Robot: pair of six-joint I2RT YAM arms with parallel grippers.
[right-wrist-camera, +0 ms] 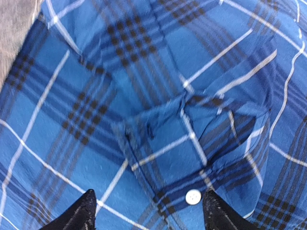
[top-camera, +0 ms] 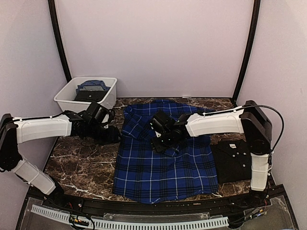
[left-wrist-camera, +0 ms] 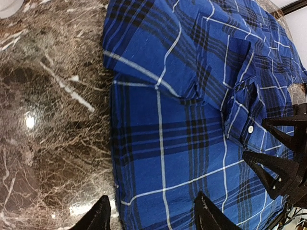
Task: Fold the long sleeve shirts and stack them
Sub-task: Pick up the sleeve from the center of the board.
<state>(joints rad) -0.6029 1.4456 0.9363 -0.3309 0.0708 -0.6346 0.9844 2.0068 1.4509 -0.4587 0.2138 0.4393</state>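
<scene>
The royal-blue plaid shirt (top-camera: 163, 165) lies spread across the middle of the table, with one sleeve folded over its upper part. A plain black shirt (top-camera: 234, 160) lies folded at the right. My left gripper (top-camera: 113, 135) hangs open at the plaid shirt's left edge; in the left wrist view its jaws (left-wrist-camera: 153, 218) straddle that edge (left-wrist-camera: 117, 158), one finger over marble and one over cloth. My right gripper (top-camera: 160, 143) is open over the folded sleeve; in the right wrist view (right-wrist-camera: 148, 215) a cuff with a white button (right-wrist-camera: 193, 196) lies between its fingertips.
A white tub (top-camera: 64, 97) holding more clothes stands at the back left. Dark marble table (top-camera: 81, 165) shows bare left of the plaid shirt. Side walls stand close on both sides. The right gripper's black fingers (left-wrist-camera: 283, 153) show at the right of the left wrist view.
</scene>
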